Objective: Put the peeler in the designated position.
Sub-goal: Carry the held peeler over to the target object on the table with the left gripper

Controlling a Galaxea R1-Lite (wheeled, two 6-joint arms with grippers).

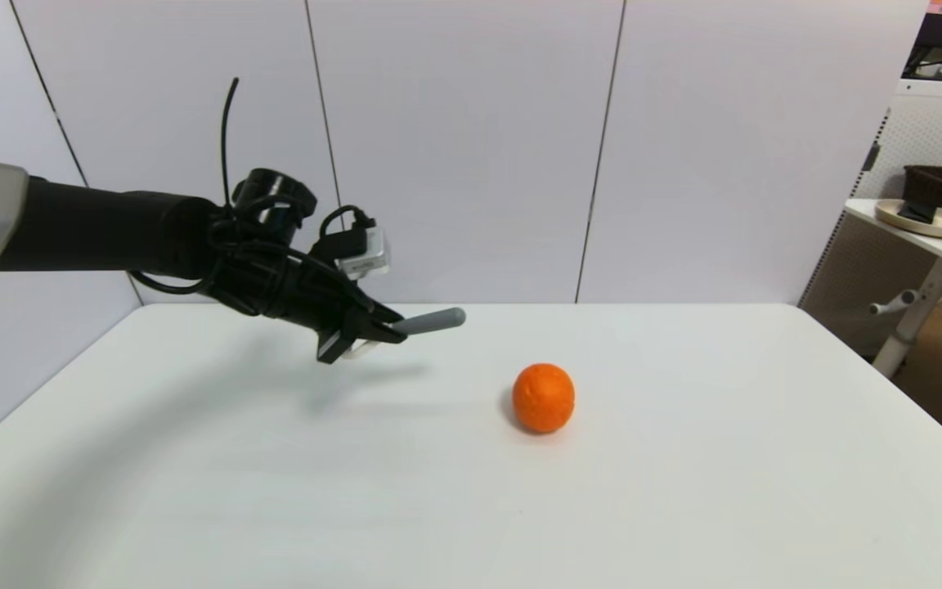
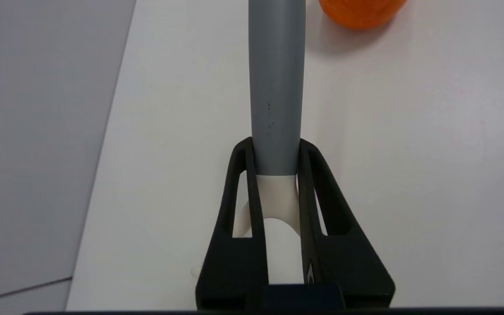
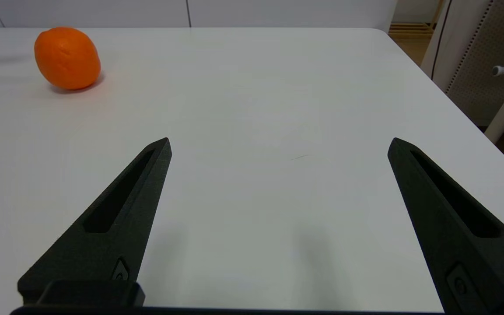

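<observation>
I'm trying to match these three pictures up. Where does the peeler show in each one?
Head view: the peeler is held above the table in the left gripper, left of the orange.
Left wrist view: the grey handle is clamped between the fingers.
Right wrist view: not in it; the right gripper is open.
Shared landmark: the orange.

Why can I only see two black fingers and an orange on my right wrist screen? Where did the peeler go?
Observer: The left gripper has the peeler, held in the air above the table.
Operator: Is it holding it tight?
Observer: Yes, its fingers are shut where the grey handle meets the cream head.
Operator: Is it near the orange?
Observer: The handle points toward the orange, but they are apart.
Operator: And my gripper?
Observer: The right gripper is open, low over bare table; the head view does not show it.
</observation>
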